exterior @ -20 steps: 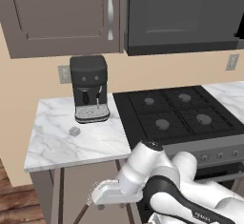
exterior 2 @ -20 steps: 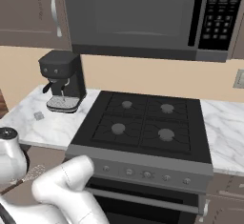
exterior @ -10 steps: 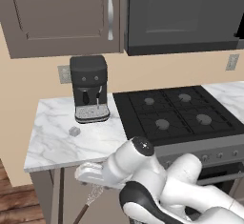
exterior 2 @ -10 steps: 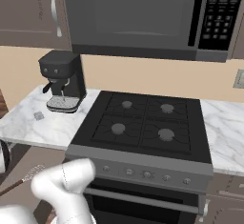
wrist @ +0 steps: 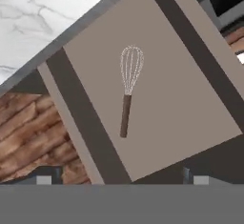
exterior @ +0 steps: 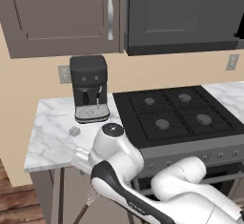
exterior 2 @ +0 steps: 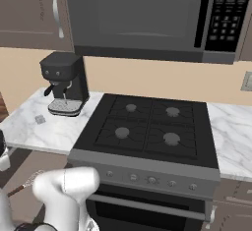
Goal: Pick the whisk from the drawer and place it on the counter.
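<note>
I can read no text here. The microwave keypad [exterior 2: 227, 14] at the upper right of my right base view carries small light marks and a green display, all too blurred to make out.

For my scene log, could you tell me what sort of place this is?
A rendered home kitchen, most likely: a black stovetop beside a marble counter bearing a coffee machine, and an open drawer holding a whisk.

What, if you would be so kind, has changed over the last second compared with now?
The arm has swung left and upward, its elbow rising in front of the counter. The whisk lies untouched in the open drawer, below the end effector. The coffee machine and the small grey lump stayed put.
</note>
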